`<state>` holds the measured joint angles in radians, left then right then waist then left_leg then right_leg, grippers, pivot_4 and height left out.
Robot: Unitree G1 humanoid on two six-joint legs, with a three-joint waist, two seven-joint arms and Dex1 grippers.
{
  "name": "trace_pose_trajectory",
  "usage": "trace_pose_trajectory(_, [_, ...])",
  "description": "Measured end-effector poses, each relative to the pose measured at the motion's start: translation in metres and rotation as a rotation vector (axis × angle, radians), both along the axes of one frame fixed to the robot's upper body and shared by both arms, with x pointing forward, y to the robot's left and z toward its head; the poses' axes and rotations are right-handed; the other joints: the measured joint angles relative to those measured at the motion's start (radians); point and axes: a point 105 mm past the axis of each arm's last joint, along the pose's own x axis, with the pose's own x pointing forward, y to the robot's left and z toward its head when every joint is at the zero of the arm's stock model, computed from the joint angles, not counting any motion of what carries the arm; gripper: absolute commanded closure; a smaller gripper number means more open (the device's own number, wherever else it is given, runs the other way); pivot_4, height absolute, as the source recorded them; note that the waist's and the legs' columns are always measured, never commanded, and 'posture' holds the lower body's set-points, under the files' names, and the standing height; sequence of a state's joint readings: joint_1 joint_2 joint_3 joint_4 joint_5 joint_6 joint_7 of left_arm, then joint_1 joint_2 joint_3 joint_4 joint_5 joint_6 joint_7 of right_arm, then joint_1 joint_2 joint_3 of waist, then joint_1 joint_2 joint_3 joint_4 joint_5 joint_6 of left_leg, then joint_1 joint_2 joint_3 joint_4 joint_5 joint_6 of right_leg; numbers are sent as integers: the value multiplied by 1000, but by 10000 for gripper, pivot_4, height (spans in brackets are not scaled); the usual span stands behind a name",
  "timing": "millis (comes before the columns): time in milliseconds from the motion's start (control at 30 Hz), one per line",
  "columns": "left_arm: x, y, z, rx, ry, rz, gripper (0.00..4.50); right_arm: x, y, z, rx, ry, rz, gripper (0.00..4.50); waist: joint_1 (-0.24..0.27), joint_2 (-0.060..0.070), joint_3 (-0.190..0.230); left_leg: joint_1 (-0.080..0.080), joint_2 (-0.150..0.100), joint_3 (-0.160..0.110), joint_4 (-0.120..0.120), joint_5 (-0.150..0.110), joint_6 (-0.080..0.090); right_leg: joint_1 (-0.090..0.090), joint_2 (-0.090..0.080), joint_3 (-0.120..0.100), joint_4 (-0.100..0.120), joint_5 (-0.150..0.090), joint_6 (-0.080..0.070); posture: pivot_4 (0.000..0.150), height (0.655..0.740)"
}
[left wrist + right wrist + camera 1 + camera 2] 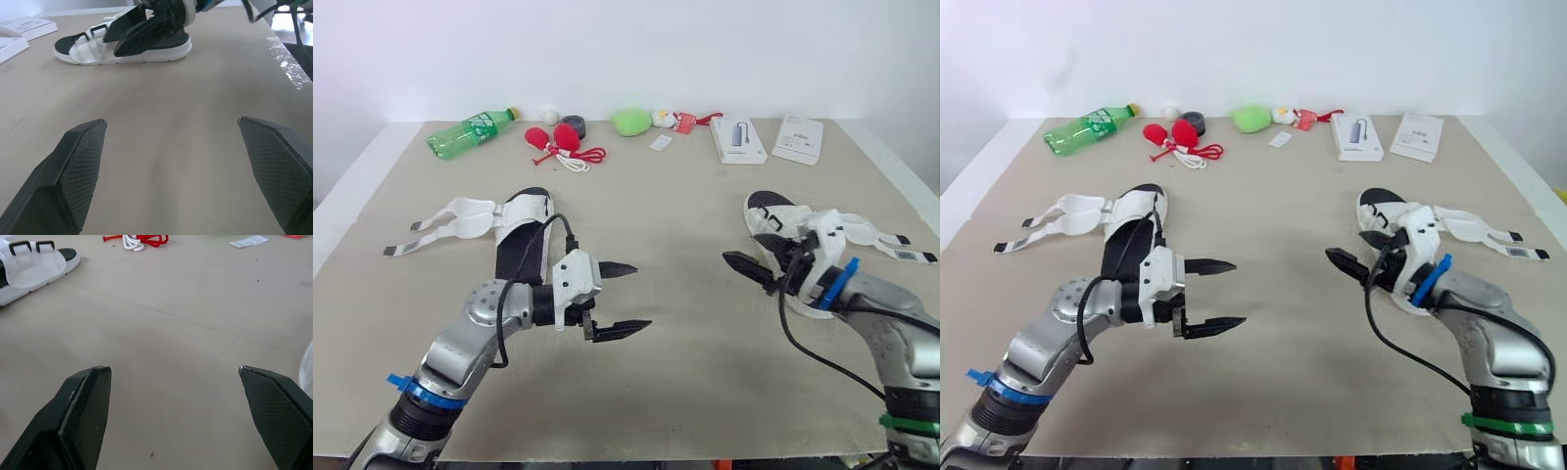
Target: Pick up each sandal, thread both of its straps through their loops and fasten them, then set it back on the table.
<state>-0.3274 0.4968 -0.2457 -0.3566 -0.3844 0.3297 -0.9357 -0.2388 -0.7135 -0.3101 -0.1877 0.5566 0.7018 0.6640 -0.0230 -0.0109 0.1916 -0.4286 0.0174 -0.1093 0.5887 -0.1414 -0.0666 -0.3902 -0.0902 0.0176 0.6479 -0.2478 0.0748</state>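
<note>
Left eye view: two sandals, two claws, both spread.

left sandal: flat, straps open | right sandal: flat, seemingly unfastened

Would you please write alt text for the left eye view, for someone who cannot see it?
Over a beige table, the open left end effector hovers by the left white sandal and the open right end effector by the right white sandal; all straps unfastened.
</note>
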Motion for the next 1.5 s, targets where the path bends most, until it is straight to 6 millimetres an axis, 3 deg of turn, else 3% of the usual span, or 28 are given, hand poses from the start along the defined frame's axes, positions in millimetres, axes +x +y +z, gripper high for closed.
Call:
trace_pose_trajectory(100, [-2,-5,-3,0,5,-23,770,-8,-17,0,-5,25,-86,0,0,0,0,0,0,0,0,0,0,0,0,0,0,-1,-3,1500,7400])
trace_pose_trajectory(367, [-4,-14,-1,-19,3,-50,770,-10,-21,-18,-13,80,-149,0,-2,0,0,0,0,0,5,0,0,1,0,0,0,0,-4,1500,7400])
trace_pose_trajectory(733, [-1,-13,-1,-17,-15,-23,770,17,-31,-28,-30,2,-258,0,-3,0,0,-1,0,0,6,0,0,0,0,0,0,1,-4,1500,7400])
trace_pose_trajectory(967, [1,-11,-4,-16,-12,12,770,35,-22,-33,-27,-9,-245,0,-2,0,0,-1,0,0,6,0,0,0,0,0,0,1,-4,1500,7400])
trace_pose_trajectory(1100, [3,-9,-2,-21,-22,26,0,43,-18,-32,-39,-32,-239,11558,-2,0,0,-1,0,0,6,0,0,1,0,0,0,1,-4,1500,7400])
trace_pose_trajectory(1367, [7,0,2,-19,-39,58,0,52,-20,-32,-57,-76,-239,43815,-4,0,0,0,0,0,6,1,1,1,0,0,0,3,-4,1500,7400])
trace_pose_trajectory(1467, [9,4,2,-16,-42,69,0,52,-10,-32,-69,-84,-180,44554,-9,0,0,0,1,0,6,1,1,1,1,0,0,3,-4,1500,7400])
trace_pose_trajectory(1500, [10,10,2,-5,-41,83,0,50,1,-32,-73,-88,-108,44554,-15,0,0,0,1,0,6,1,1,0,1,0,0,3,-4,1500,7400])
